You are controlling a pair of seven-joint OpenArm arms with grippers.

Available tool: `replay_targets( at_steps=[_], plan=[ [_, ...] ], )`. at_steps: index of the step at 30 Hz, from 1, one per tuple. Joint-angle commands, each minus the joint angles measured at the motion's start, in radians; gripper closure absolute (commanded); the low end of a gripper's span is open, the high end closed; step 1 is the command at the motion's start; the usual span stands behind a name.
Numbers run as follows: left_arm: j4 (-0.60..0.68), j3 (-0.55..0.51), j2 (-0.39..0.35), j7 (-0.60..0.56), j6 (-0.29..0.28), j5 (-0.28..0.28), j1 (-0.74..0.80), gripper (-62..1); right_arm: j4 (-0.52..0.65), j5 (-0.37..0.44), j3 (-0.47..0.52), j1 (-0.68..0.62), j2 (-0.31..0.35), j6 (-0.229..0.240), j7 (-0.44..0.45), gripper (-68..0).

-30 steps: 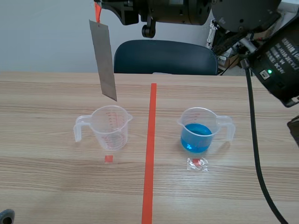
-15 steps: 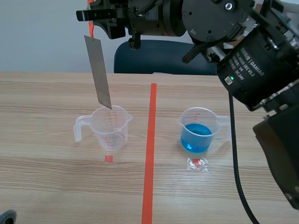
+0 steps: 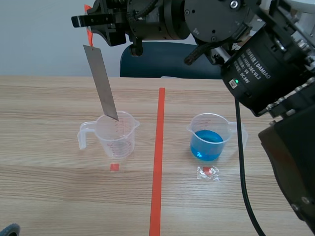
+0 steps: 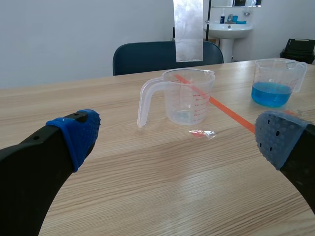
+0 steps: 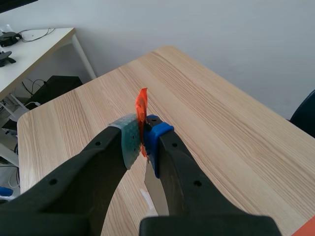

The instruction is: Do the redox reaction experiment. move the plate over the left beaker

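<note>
Watching the scene view: my right gripper [image 3: 89, 22] pinches the orange tab [image 3: 90, 38] of the metal plate [image 3: 101, 83]. The plate hangs tilted below it, lower corner at the empty left beaker's [image 3: 115, 137] mouth.
Left wrist: left gripper [image 4: 176, 137] spread wide, beaker ahead, plate above the beaker.
Right wrist: fingers clamp the tab, plate beneath.

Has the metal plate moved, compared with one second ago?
Yes. In the scene view the metal plate has come down and tilted more: its lower corner, earlier above the rim of the empty beaker, now reaches it.
</note>
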Motion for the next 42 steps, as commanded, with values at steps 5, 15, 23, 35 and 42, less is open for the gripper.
replay_targets(
  at_steps=[5, 15, 23, 35, 42],
  plan=[
    [0.019, -0.008, 0.000, -0.016, -0.003, -0.003, 0.003, -62.3, 0.017, 0.011, -0.005, 0.066, 0.000, 0.003, 0.005, -0.4],
    [0.019, -0.008, 0.000, -0.014, -0.003, -0.003, 0.002, -62.3, 0.018, 0.011, -0.005, 0.076, 0.000, 0.003, -0.016, -0.4],
    [0.019, -0.008, 0.000, 0.005, -0.003, -0.003, 0.003, -62.3, 0.018, 0.011, -0.005, 0.076, 0.000, 0.003, -0.022, -0.4],
    [0.019, -0.008, 0.000, 0.094, -0.003, -0.003, 0.002, -62.3, 0.018, 0.011, -0.005, 0.076, 0.000, 0.003, -0.022, -0.4],
    [0.019, -0.008, 0.000, 0.091, -0.003, -0.003, 0.002, -62.3, 0.018, 0.011, -0.005, 0.076, 0.000, 0.003, -0.021, -0.4]
  ],
)
